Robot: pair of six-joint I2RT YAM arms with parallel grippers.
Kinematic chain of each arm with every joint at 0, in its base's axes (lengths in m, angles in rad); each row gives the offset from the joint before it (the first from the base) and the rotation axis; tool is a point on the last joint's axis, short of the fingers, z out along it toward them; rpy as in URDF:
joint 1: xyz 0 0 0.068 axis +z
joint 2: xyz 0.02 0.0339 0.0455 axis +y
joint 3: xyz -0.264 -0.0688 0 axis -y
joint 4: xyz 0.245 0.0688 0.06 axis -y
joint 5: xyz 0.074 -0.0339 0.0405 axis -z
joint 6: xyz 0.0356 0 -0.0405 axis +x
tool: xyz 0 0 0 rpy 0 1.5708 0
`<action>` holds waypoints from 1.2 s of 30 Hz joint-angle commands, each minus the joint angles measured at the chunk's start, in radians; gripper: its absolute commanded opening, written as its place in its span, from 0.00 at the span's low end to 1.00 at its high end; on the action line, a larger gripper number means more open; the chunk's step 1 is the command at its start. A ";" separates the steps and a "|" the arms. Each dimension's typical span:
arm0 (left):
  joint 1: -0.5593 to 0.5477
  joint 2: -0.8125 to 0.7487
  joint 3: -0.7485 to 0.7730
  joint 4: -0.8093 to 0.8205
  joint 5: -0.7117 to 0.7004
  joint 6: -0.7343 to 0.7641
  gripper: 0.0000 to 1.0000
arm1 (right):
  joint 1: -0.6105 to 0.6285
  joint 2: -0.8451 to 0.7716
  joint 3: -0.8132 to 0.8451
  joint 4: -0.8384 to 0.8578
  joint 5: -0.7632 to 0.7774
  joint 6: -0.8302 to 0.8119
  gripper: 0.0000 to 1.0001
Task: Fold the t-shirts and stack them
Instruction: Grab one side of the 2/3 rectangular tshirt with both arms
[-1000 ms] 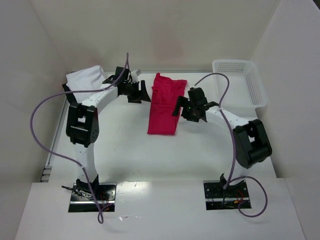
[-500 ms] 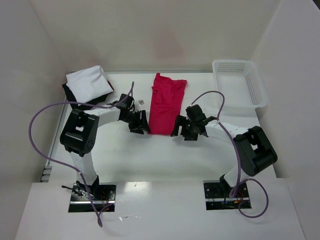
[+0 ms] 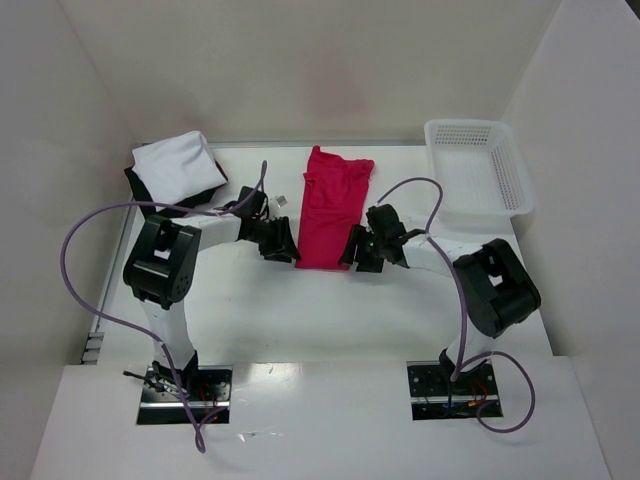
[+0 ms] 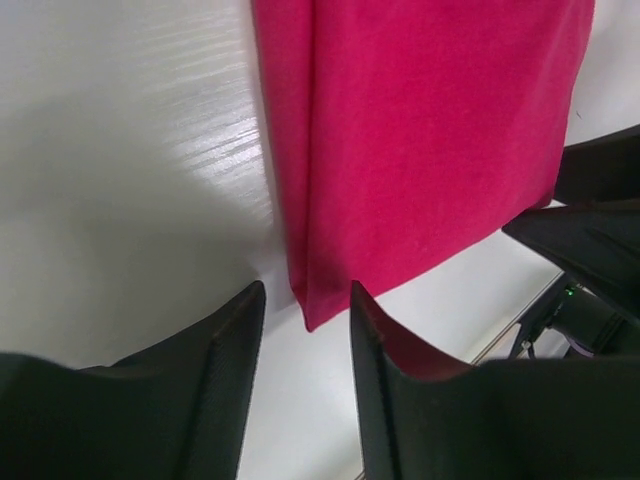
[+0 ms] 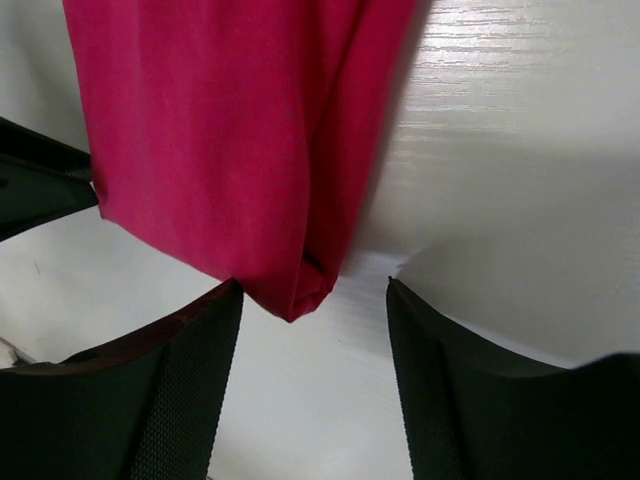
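On the table the soft, floppy red t-shirt is lying flat, the left hand and right hand both sitting spread apart around its near corners, likely the best pinching spots

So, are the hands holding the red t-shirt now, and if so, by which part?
Nothing is held. The left hand and the right hand each stand open around a near corner of the red t-shirt.
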 commanded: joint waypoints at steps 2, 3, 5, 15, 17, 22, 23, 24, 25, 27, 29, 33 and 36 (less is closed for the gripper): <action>0.003 0.036 0.025 0.021 0.010 0.007 0.43 | 0.011 0.033 0.021 0.032 0.017 0.008 0.61; 0.003 0.036 0.025 0.021 0.020 0.007 0.42 | 0.020 0.033 0.021 0.032 0.017 0.008 0.59; 0.003 0.036 0.025 0.021 0.020 0.018 0.39 | 0.020 0.043 0.021 0.044 0.017 0.008 0.53; -0.034 0.055 0.002 0.001 0.053 0.058 0.05 | 0.066 0.081 0.020 0.055 0.028 0.031 0.05; -0.043 0.044 -0.014 0.001 0.053 0.058 0.02 | 0.079 0.081 0.008 0.055 0.049 0.050 0.01; -0.074 -0.006 -0.054 0.031 0.034 0.024 0.00 | 0.100 -0.006 -0.032 0.046 0.086 0.059 0.00; -0.083 -0.007 -0.068 0.031 0.025 0.024 0.00 | 0.100 -0.023 -0.058 0.046 0.086 0.059 0.00; -0.092 -0.022 -0.080 0.031 0.025 0.015 0.00 | 0.100 -0.039 -0.067 0.046 0.086 0.059 0.00; -0.092 -0.042 -0.081 0.031 0.025 0.015 0.00 | 0.100 -0.068 -0.067 0.029 0.086 0.059 0.00; -0.103 -0.068 -0.114 0.017 0.007 0.015 0.00 | 0.100 -0.098 -0.091 0.003 0.077 0.059 0.00; -0.103 -0.120 -0.136 -0.009 -0.003 0.015 0.00 | 0.100 -0.163 -0.126 -0.032 0.077 0.059 0.00; -0.121 -0.246 -0.196 -0.118 -0.042 0.015 0.00 | 0.120 -0.302 -0.156 -0.126 0.077 0.059 0.00; -0.156 -0.361 -0.205 -0.220 -0.073 0.005 0.00 | 0.120 -0.420 -0.181 -0.218 0.067 0.070 0.00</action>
